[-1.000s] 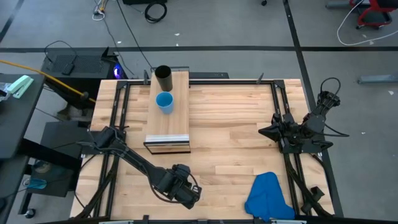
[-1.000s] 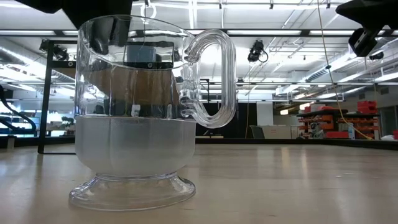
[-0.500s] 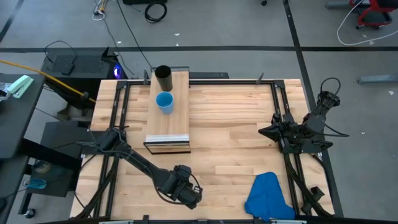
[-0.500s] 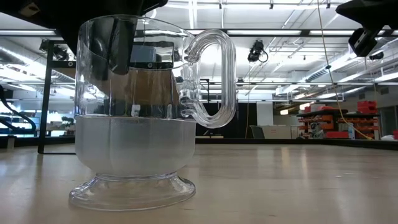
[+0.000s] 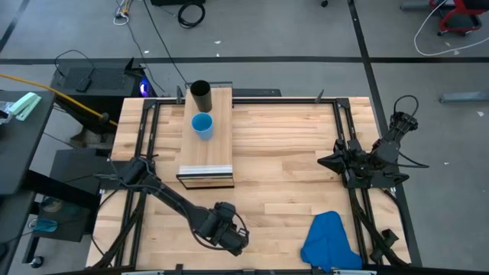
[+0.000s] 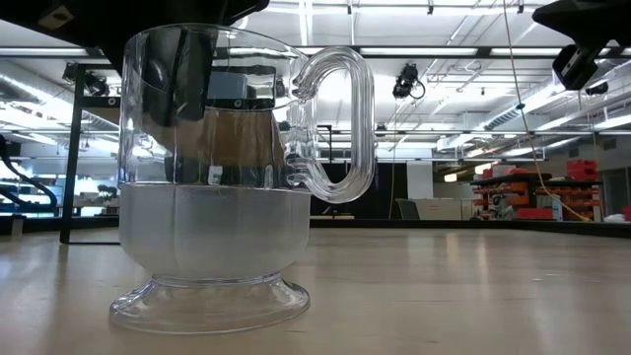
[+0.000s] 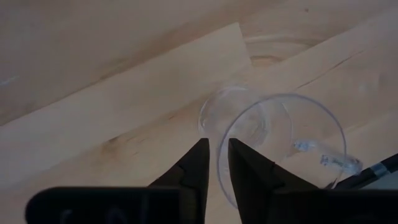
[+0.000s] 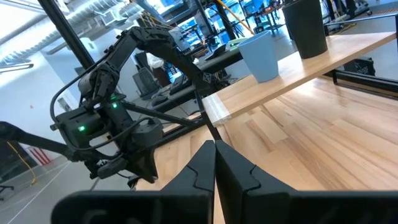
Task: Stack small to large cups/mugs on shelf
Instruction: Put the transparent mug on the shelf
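Observation:
The clear cup (image 6: 212, 197) has a loop handle and a flared foot, and it stands upright on the table near the near edge. My left gripper (image 7: 219, 163) reaches down on it from above (image 5: 227, 234), closing on its rim. The black cup (image 5: 201, 95) and the blue cup (image 5: 202, 126) stand upright on the far half of the shelf (image 5: 208, 156). My right gripper (image 8: 214, 152) is shut and waits at the table's right side (image 5: 336, 162). My left gripper has the clear cup's rim between its fingers, not yet gripped, on the side away from the handle. One finger (image 6: 187, 69) is inside the cup and the other outside, coming from above and pointing down. The cup stands upright with its foot (image 6: 209, 301) on the table.
A blue cloth (image 5: 330, 241) lies at the table's near right corner. The near half of the shelf, toward its metallic front edge (image 5: 206, 171), is bare. Bare wood lies between the shelf and the right arm.
My left gripper has come down onto the clear cup. In the low view one dark finger has dropped inside the cup wall. The cup has stayed where it was on the table.

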`<state>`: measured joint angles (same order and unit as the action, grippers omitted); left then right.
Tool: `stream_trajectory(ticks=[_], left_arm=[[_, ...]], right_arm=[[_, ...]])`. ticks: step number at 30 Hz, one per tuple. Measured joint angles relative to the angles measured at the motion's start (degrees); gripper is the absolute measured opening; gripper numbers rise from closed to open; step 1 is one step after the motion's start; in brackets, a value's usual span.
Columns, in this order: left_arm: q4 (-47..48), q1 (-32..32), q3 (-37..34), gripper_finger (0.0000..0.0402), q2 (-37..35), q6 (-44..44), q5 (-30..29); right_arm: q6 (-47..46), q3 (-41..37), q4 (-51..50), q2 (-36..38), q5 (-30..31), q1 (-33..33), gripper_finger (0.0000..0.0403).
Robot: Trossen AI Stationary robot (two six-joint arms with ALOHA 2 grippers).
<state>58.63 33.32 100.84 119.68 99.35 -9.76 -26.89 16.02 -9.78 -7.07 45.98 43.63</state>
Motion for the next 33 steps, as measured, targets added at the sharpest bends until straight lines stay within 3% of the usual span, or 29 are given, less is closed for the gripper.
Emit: stream_trajectory(ticks=[14, 22, 33], left_arm=[[0.0, -0.4, 0.0, 0.0009, 0.0, -1.1, 0.0], [-0.1, -0.4, 0.0, 0.0009, 0.0, -1.3, 0.2], [-1.7, -0.4, 0.0, 0.0007, -3.4, -7.3, 7.7]], right_arm=[[0.0, 0.0, 0.0, 0.0, 0.0, 0.0, 0.0016], [0.0, 0.0, 0.0, 0.0, 0.0, 0.0, 0.0016], [0.0, 0.0, 0.0, 0.0, 0.0, 0.0, 0.0016]])
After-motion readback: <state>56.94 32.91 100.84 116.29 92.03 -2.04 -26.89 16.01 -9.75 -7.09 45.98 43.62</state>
